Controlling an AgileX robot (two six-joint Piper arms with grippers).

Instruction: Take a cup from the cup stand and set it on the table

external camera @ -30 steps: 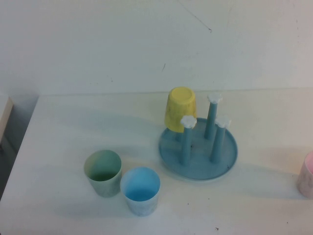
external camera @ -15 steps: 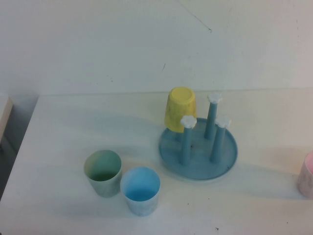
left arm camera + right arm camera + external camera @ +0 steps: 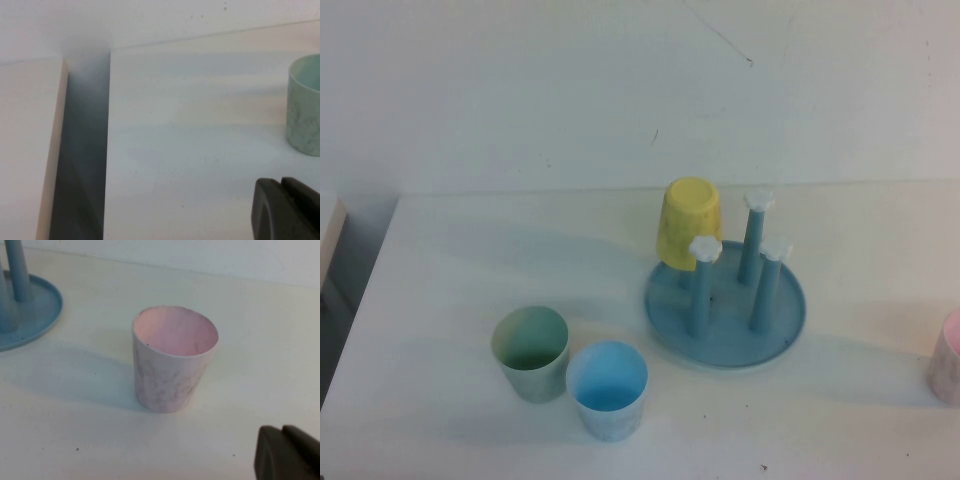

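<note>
The yellow cup (image 3: 688,222) hangs upside down on the back-left peg of the blue cup stand (image 3: 725,315), right of the white table's (image 3: 450,290) middle. Three other pegs with white caps are bare. Neither arm shows in the high view. My left gripper (image 3: 281,186) is shut and empty, low over the table's left part near the pale green cup (image 3: 305,112). My right gripper (image 3: 282,432) is shut and empty, near the pink cup (image 3: 172,357) at the table's right; the stand's rim (image 3: 37,310) shows there too.
A pale green cup (image 3: 531,352) and a light blue cup (image 3: 608,388) stand upright at the front left of the stand. A pink cup (image 3: 949,358) stands at the right edge. A gap (image 3: 82,150) runs along the table's left edge, beside another surface.
</note>
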